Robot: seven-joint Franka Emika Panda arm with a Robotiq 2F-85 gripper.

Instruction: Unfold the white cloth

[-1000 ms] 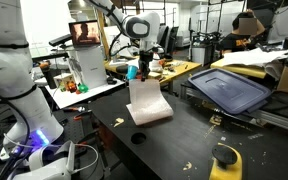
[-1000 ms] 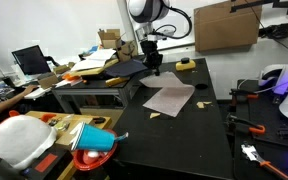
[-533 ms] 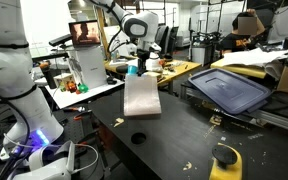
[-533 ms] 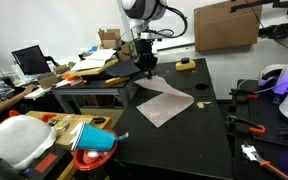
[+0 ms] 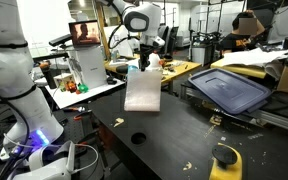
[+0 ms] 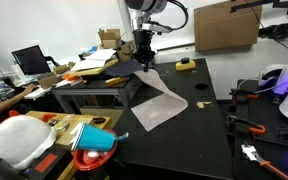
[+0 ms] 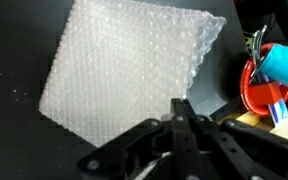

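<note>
The white cloth [image 5: 143,88] is a textured, bubbly sheet. My gripper [image 5: 144,64] is shut on its top edge and holds it up, so it hangs down onto the black table [image 5: 184,140]. In an exterior view the cloth [image 6: 159,103] drapes from the gripper [image 6: 143,62] with its lower part on the table [image 6: 184,140]. In the wrist view the cloth [image 7: 124,70] spreads out away from the shut fingers [image 7: 180,112].
A yellow object [image 5: 225,159] and scraps lie on the table's near side. A dark bin lid [image 5: 229,88] sits beside it. A yellow block [image 6: 185,65] lies at the far end. A red bowl with a blue cup [image 6: 94,145] stands on the neighbouring bench.
The gripper has risen with the cloth. The cloth still hangs from it with its lower part on the table.
</note>
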